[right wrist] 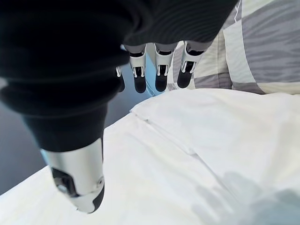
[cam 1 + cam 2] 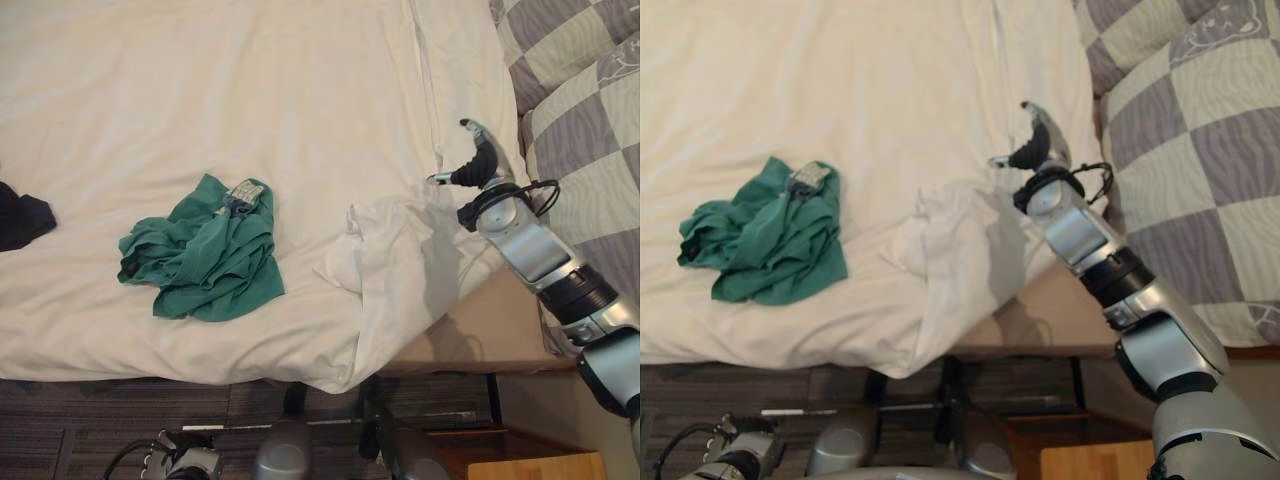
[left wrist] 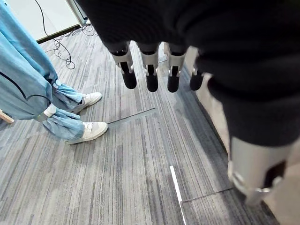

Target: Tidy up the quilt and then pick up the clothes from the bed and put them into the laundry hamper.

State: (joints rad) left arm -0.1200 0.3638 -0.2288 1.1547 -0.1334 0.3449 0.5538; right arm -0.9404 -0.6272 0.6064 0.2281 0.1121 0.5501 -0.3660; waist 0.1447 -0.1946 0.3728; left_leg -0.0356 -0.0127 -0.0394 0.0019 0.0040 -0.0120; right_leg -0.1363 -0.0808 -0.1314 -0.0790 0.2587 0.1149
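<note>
The white quilt (image 2: 250,120) covers the bed, its near corner bunched. Left of that bunch lies crumpled green clothing (image 2: 200,250). Right of it, the right robot hand (image 2: 478,160) hovers, fingers relaxed, apparently empty. The left robot hand (image 3: 150,70) hangs over the floor (image 3: 117,178), fingers straight.

- Right arm reaches in from the lower right, forearm stretched up and forward.
- Right hand (image 2: 478,160) sits at the end of it, dark cover toward the camera, fingers (image 1: 161,75) straight and relaxed, holding nothing, thumb (image 1: 79,187) set apart.
- Left hand (image 3: 150,70) hangs low, fingers straight and pointing down, thumb (image 3: 255,180) apart, nothing held.
</note>
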